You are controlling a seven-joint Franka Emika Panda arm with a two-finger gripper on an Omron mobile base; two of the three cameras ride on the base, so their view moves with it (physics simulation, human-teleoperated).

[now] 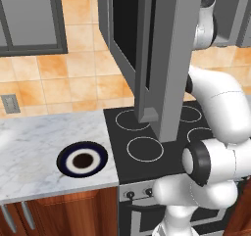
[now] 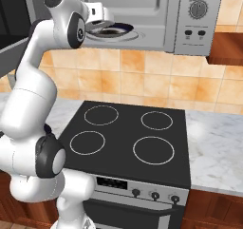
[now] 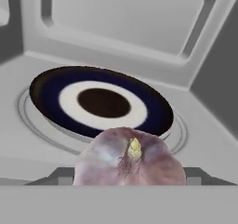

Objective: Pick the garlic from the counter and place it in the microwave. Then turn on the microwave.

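The garlic (image 3: 130, 158), a whitish-pink bulb with a pale yellow tip, sits between my fingertips close to the hand camera. My gripper (image 3: 126, 179) is shut on it, its tips just showing at either side. The microwave (image 2: 190, 19) hangs above the stove with its door (image 1: 166, 59) swung open. My gripper (image 2: 97, 26) reaches into the cavity at its left. Just beyond the garlic, a dark-blue plate with a white ring (image 3: 100, 102) lies on the microwave floor. The marble counter (image 1: 34, 147) lies left of the stove.
A second dark-blue plate (image 1: 82, 161) rests on the counter beside the black four-ring stovetop (image 2: 128, 138). The open door stands out over the stove. The microwave's dial and buttons (image 2: 197, 9) are on its right panel. More counter (image 2: 213, 147) lies right of the stove.
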